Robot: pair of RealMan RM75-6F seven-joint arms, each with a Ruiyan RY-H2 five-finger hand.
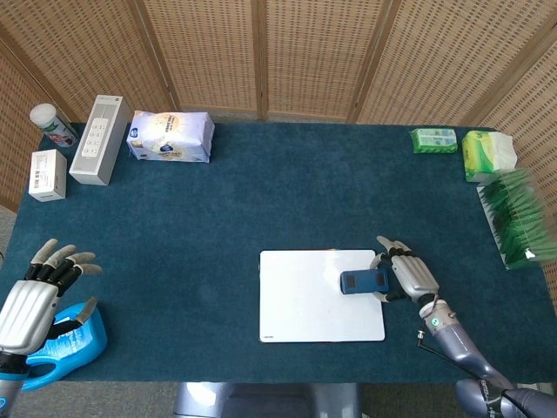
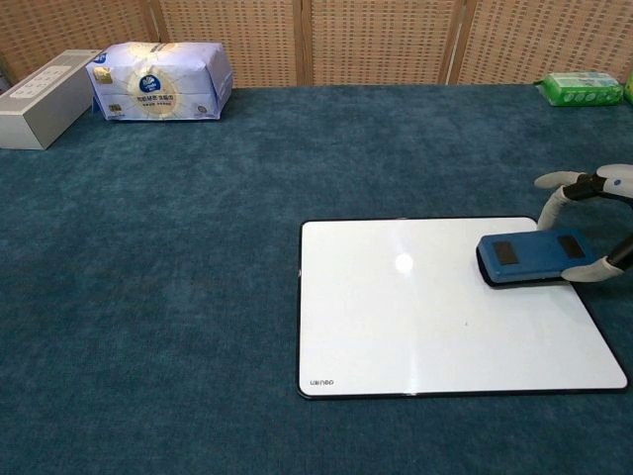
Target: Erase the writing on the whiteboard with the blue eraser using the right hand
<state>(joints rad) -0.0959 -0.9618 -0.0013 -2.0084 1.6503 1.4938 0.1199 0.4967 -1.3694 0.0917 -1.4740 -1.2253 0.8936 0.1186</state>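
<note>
holding the blue eraser (image 1: 365, 281) flat on the whiteboard (image 1: 305, 300), the right hand (image 1: 407, 275) is pinching it between thumb and fingers.
the eraser is lying on the board's upper right part, sticking out from the hand toward the board's middle. the left hand (image 1: 33, 296) is hovering open, fingers spread, over a blue bottle (image 1: 65, 346) at the worktop (image 1: 278, 192) edge.

Staged lab tabletop: blue felt table (image 1: 287, 192), wicker screens (image 1: 305, 52), scattered household packages (image 1: 170, 137).

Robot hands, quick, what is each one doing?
Left hand: open, holding nothing.
Right hand: holding the blue rectangular eraser on the white whiteboard.
</note>
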